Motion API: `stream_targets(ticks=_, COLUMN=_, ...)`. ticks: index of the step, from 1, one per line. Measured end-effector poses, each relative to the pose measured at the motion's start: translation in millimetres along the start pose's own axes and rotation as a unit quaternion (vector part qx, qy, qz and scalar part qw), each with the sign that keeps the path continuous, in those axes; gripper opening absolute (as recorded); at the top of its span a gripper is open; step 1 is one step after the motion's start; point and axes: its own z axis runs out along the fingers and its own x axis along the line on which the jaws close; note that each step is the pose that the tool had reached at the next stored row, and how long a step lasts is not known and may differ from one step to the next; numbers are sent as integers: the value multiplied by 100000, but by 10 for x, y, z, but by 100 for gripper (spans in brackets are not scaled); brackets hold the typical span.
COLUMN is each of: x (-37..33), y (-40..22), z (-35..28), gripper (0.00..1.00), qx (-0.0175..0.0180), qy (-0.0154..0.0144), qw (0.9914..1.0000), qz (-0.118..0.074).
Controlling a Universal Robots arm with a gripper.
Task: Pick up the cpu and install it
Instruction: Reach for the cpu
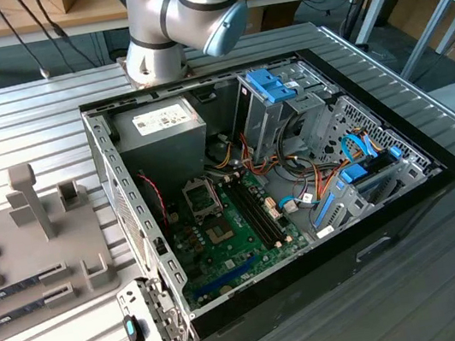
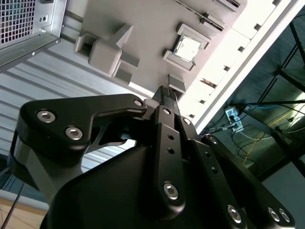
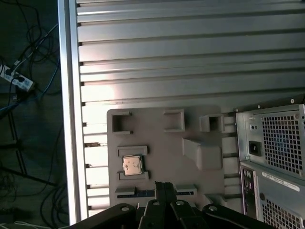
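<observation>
End effector [image 2: 165,90] closed and empty above gray fixture plate [image 3: 164,140] on slatted bench [image 3: 167,57] beside open computer case [image 1: 114,184], cpu [image 3: 132,164] seated between brackets on that plate, white power-supply label [image 1: 165,118] too small to read.

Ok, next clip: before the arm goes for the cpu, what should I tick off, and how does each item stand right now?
1. Cpu seated in its slot on the grey tray: ok.
2. Nothing lying on top of the cpu: ok.
3. Jaws open enough to take it: not ok; they are closed together and hold nothing.
4. Jaws lined up over the cpu: not ok; in both wrist views they point at the tray beside it.
5. Socket on the motherboard open and empty: ok.
6. Computer case open for access: ok.
</observation>
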Motion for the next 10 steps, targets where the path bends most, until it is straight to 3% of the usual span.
stream_targets(ticks=4, x=5, y=37, z=72, gripper=11, qx=60, qy=-5, qw=100000, qz=13)
stream_targets(ticks=7, x=9, y=72, z=115, gripper=11, qx=767, qy=-50, qw=99997, qz=-5)
stream_targets(ticks=9, x=11, y=101, z=131, gripper=11, qx=1557, qy=-115, qw=99988, qz=-23)
stream_targets(ticks=10, x=12, y=111, z=133, gripper=11, qx=1617, qy=-115, qw=99987, qz=-22)
